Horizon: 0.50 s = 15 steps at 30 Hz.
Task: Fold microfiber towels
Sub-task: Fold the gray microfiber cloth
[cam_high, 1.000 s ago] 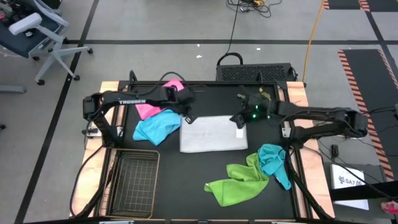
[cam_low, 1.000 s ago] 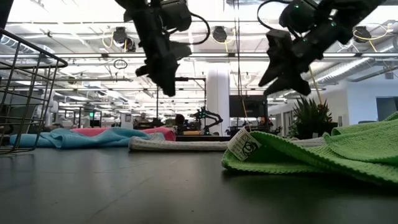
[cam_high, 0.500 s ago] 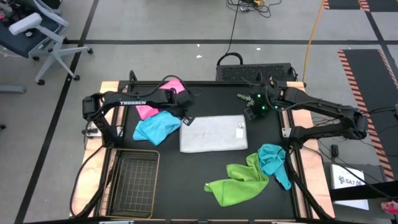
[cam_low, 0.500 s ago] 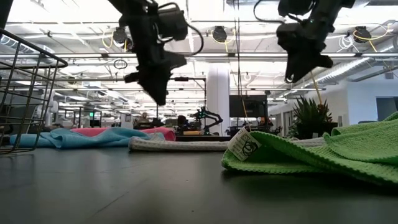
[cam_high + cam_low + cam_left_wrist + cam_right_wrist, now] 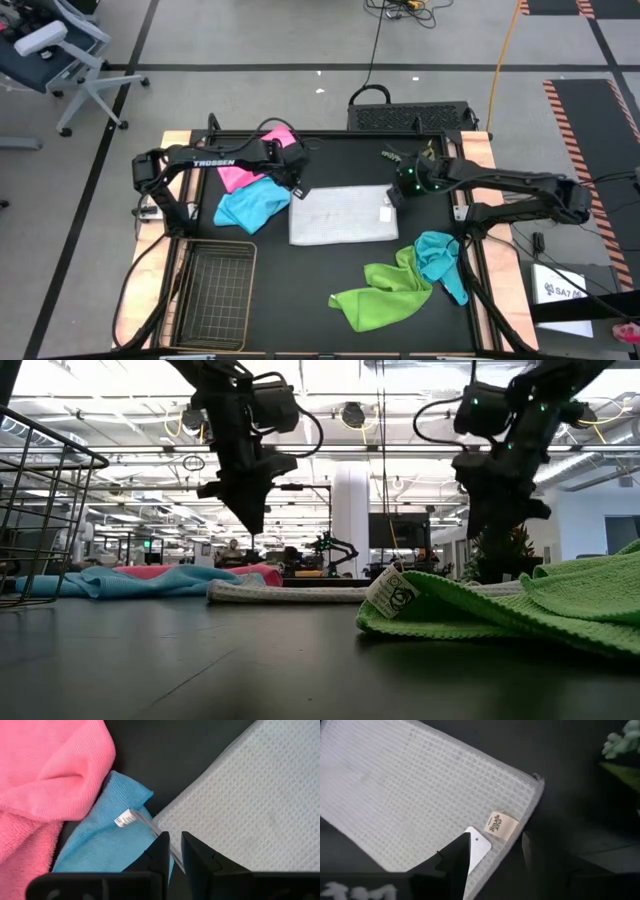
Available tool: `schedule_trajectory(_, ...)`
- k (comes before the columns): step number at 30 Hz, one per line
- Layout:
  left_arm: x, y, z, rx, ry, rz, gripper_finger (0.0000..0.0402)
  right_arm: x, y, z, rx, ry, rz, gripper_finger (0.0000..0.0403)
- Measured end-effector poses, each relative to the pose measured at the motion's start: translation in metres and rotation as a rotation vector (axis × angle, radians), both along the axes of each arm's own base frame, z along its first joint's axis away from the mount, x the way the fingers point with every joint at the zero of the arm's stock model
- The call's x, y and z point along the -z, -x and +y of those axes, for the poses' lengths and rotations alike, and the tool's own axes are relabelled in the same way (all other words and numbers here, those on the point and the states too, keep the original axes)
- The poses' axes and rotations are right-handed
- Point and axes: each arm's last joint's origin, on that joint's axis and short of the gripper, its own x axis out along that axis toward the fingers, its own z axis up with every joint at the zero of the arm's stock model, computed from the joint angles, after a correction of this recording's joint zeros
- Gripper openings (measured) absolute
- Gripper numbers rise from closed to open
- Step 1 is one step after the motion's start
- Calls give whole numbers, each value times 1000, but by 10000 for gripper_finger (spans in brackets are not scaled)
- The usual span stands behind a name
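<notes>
A pale grey-white towel [image 5: 343, 214] lies folded flat in the middle of the table. My left gripper [image 5: 175, 840] hovers shut above its far left corner [image 5: 165, 815], fingers pointing down and clear of it in the low view [image 5: 250, 525]. My right gripper [image 5: 495, 845] stands open over the towel's far right corner, where the tags [image 5: 500, 826] are, one finger on each side. A pink towel [image 5: 245, 170] and a light blue towel [image 5: 250, 205] lie bunched at the left. A lime green towel [image 5: 385, 295] and a teal towel [image 5: 438, 258] lie crumpled at the near right.
A wire mesh basket [image 5: 215, 290] stands at the near left corner. A small potted plant [image 5: 405, 155] stands at the far edge, just behind my right gripper. Bare black tabletop [image 5: 320, 270] shows between the basket and the green towel.
My right gripper swung up and away toward the far right, then came back down over the grey-white towel's far right corner, tipping more steeply downward. My left gripper sank a little above the far left corner. The towel lay still.
</notes>
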Motion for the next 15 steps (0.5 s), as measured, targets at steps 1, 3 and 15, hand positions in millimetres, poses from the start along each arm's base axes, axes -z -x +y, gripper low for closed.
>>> schedule_trajectory(1,0,0,0,-2,0,0,49,4,1,0,7,1,-9,175)
schedule_trajectory(3,0,0,0,-2,0,-1,49,12,3,-1,20,0,-11,175)
schedule_trajectory(15,0,0,0,-8,2,-3,49,42,17,-10,93,22,-52,176)
